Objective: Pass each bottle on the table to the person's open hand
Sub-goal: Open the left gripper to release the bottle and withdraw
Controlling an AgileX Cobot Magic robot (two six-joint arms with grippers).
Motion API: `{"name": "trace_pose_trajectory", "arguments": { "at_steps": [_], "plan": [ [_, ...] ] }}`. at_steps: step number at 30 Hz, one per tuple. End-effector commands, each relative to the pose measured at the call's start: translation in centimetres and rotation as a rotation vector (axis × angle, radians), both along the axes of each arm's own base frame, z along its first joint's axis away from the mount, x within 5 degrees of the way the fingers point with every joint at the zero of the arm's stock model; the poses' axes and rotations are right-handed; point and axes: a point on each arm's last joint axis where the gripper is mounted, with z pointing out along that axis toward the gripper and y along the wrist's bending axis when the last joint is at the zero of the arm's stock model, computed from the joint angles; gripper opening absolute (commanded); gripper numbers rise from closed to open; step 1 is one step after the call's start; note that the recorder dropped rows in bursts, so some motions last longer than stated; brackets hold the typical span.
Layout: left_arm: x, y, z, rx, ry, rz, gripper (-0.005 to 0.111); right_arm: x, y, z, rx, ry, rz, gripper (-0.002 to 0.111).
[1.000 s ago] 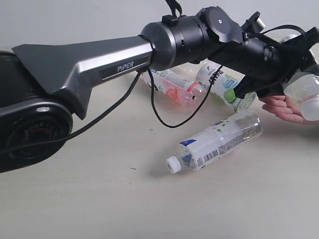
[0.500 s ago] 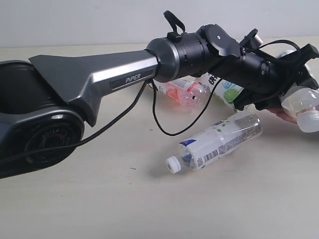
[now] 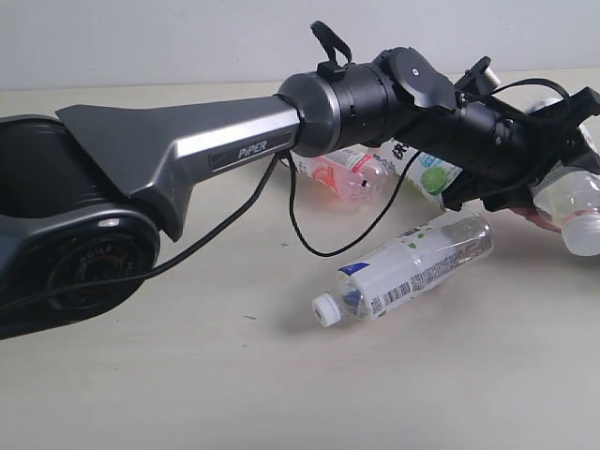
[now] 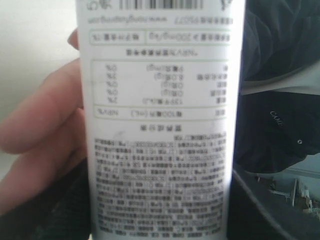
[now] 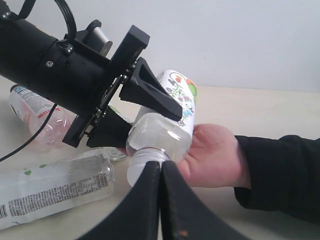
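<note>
My left gripper (image 3: 553, 169) reaches across to the far right and is shut on the floral white bottle (image 3: 574, 202), white cap pointing down. The bottle rests on the person's open hand (image 5: 215, 155), palm up; in the exterior view the hand (image 3: 536, 217) is mostly hidden. In the left wrist view the bottle's label (image 4: 160, 125) fills the frame, with fingers (image 4: 45, 130) beside it. The white/blue bottle (image 3: 412, 267) lies on the table (image 3: 187, 375). The pink bottle (image 3: 342, 173) and the green-lime bottle (image 3: 427, 175) lie behind the arm. My right gripper (image 5: 161, 170) is shut and empty, well away from the cap.
The left arm's grey link (image 3: 187, 150) and a hanging black cable (image 3: 309, 234) span the table's middle. The person's dark sleeve (image 5: 280, 170) comes in from the right. A pale wall (image 3: 141, 37) backs the table.
My left gripper has carried the floral bottle down onto the palm, so the hand now shows less. The bottles on the table have not moved.
</note>
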Motion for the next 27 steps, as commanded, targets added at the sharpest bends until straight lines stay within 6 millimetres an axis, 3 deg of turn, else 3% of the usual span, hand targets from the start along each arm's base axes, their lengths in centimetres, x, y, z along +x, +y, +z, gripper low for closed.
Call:
{"name": "trace_pose_trajectory", "arguments": {
  "at_steps": [1,10,12,19,27],
  "plan": [
    [-0.18,-0.21,0.06,-0.004,-0.011,-0.008,0.0,-0.02,0.02,-0.06,0.0,-0.01,0.004,0.0],
    [-0.18,-0.21,0.06,-0.003,-0.026,-0.016,0.001,-0.02,0.02,-0.06,0.0,-0.01,0.004,0.0],
    [-0.18,-0.21,0.06,-0.003,-0.028,-0.017,0.007,-0.02,0.02,-0.06,0.0,-0.01,0.004,0.0],
    [-0.2,-0.21,0.05,-0.003,-0.03,-0.021,0.045,-0.02,0.02,-0.06,0.0,-0.01,0.004,0.0],
    [-0.2,-0.21,0.05,-0.002,-0.053,-0.033,0.049,-0.02,0.02,-0.06,0.0,-0.01,0.004,0.0]
  ]
}}
